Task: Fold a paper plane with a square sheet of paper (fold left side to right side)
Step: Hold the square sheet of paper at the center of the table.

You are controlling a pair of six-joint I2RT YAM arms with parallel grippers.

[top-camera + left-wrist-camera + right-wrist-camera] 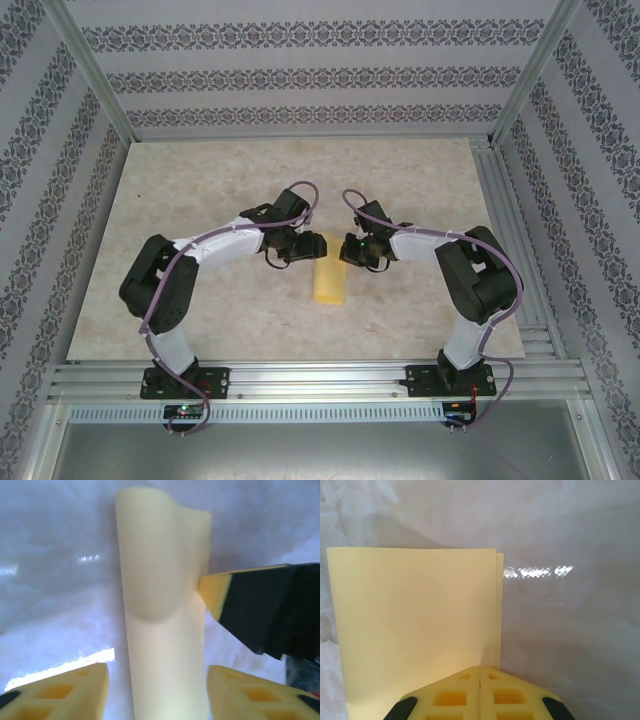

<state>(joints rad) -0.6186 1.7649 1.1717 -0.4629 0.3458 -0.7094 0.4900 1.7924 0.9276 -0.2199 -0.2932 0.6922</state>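
Now folded yellow sheet [415,625]; R gripper [480,670] closed.

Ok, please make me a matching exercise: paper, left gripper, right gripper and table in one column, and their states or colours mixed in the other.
1 paper
2 left gripper
3 right gripper
4 table

a shut, tip at the paper's edge
b pale, marbled
c yellow, folded double
d open, astride the paper

Pairs: 1-c, 2-d, 3-a, 4-b
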